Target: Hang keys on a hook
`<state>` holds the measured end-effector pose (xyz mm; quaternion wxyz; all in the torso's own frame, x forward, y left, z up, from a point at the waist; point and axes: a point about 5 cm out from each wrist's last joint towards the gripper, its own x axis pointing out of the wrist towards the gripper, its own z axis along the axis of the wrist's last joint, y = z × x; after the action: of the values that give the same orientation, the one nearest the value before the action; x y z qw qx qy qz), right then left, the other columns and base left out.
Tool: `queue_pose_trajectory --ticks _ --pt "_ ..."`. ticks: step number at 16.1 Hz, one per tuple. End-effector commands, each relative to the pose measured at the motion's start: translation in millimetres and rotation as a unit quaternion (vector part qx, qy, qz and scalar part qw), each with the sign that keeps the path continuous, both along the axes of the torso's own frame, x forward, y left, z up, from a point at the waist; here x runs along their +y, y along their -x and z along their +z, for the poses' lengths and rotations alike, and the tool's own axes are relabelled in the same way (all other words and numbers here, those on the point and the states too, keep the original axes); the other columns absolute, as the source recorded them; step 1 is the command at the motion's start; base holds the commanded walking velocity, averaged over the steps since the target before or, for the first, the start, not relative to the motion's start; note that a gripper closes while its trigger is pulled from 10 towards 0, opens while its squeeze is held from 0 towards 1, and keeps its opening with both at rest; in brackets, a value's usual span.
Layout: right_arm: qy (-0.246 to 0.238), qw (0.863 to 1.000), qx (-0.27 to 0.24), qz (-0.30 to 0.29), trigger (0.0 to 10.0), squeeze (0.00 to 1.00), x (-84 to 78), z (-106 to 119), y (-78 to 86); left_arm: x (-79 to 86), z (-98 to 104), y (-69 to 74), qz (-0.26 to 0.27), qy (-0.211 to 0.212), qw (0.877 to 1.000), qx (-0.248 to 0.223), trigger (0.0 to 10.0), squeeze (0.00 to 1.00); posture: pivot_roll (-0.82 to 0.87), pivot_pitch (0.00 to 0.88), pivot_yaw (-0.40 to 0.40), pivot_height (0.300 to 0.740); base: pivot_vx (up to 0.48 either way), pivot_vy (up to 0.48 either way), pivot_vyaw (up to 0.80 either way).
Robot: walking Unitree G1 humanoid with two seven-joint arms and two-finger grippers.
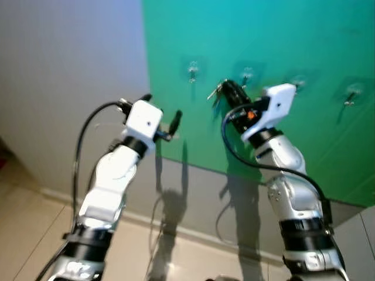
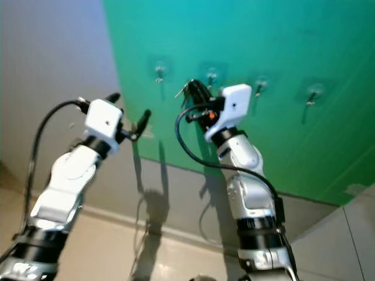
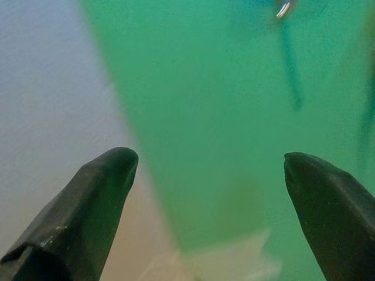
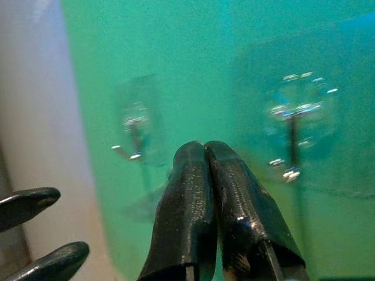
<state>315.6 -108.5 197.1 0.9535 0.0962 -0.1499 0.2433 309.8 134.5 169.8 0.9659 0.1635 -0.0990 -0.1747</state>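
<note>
A grey wall (image 1: 64, 70) gives way to a green panel (image 1: 281, 35) bearing a row of clear hooks. The left pincer (image 1: 162, 114) is raised near the panel's left edge, its fingers spread wide and empty. To its right, the right pincer (image 1: 229, 91) is pressed closed on a bunch of keys (image 1: 215, 93), held up between the first hook (image 1: 192, 71) and second hook (image 1: 248, 74).
</note>
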Motion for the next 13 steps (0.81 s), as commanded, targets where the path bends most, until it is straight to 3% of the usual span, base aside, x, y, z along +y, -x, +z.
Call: queue_pose_trajectory --ticks 1,6,10,13 --pt "-0.004 1.0 0.002 0.004 10.0 0.0 -7.3 0.4 5.0 -2.0 3.1 3.5 -0.016 0.004 1.0 -0.006 10.0 0.0 -0.01 0.0 -0.007 0.74 0.0 0.0 0.0" --pt "0.013 0.999 0.005 0.041 10.0 0.0 -12.1 3.7 18.4 -3.7 0.7 9.7 -0.026 0.005 1.0 0.0 10.0 0.0 -0.03 0.0 0.003 0.74 0.0 0.0 0.0" --pt "0.019 0.994 0.001 0.108 10.0 0.0 2.2 14.9 25.0 -9.6 4.3 21.5 -0.079 0.034 0.996 -0.001 10.0 0.0 -0.02 0.0 -0.004 0.74 0.0 0.0 0.0" --pt "0.012 0.991 0.01 0.132 10.0 0.0 17.0 19.8 19.7 -5.4 6.4 25.0 -0.082 0.033 0.996 -0.002 10.0 0.0 -0.01 0.0 -0.016 0.74 0.0 0.0 0.0"
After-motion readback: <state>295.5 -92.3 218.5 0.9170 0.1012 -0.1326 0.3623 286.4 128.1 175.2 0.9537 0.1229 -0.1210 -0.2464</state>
